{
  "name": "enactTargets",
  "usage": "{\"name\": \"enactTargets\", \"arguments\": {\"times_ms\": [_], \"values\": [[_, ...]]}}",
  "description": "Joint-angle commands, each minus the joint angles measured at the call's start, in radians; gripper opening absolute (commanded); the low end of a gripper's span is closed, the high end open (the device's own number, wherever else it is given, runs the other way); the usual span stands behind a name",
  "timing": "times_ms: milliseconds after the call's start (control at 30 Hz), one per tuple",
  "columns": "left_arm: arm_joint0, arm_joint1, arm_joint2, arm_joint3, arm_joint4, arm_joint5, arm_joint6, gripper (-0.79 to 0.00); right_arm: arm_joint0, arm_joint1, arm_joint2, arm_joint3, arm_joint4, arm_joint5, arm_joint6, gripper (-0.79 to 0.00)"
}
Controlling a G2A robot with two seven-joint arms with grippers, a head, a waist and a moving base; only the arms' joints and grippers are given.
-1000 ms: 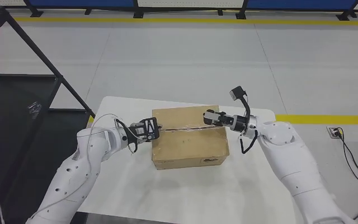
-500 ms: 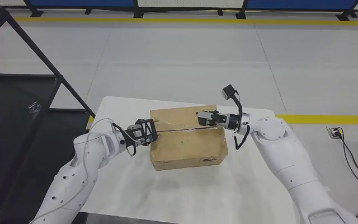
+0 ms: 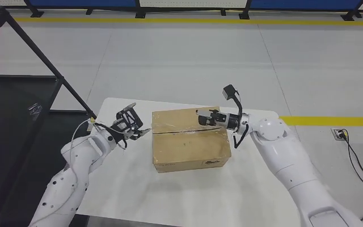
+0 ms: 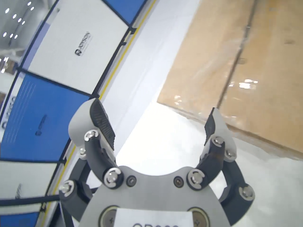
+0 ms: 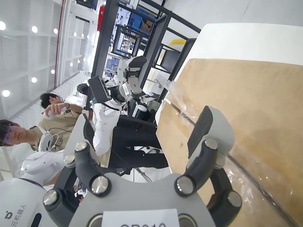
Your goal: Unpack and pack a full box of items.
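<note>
The middle of the worktop (image 3: 187, 193) is taken up by a closed cardboard box (image 3: 191, 142). Room for passing is left along its near side and at both ends. Beside its left end, apart from the cardboard, the left gripper (image 3: 131, 120) is held with jaws spread. The space over the box's far right part is occupied by the right gripper (image 3: 203, 119). The left approach is bounded by a black metal frame (image 3: 42, 57).
</note>
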Motion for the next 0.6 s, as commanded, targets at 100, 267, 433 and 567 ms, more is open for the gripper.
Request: {"name": "enactTargets", "arguments": {"times_ms": [100,267,433,567], "values": [[0.040,-0.015,-0.029,0.027,-0.190,0.144,-0.040,0.000,0.041,-0.031,-0.074,0.016,-0.099,0.059,-0.086,0.000],[0.068,-0.035,-0.012,0.073,-0.378,0.207,-0.069,0.000,0.060,-0.037,-0.090,0.034,-0.132,0.103,-0.109,0.000],[0.063,-0.047,0.031,0.118,-0.447,0.160,-0.098,0.000,0.051,-0.038,-0.091,0.019,-0.127,0.099,-0.110,0.000],[0.030,-0.057,0.057,0.151,-0.472,0.139,-0.053,0.000,0.026,-0.046,-0.109,-0.050,-0.157,0.073,-0.153,0.000]]}}
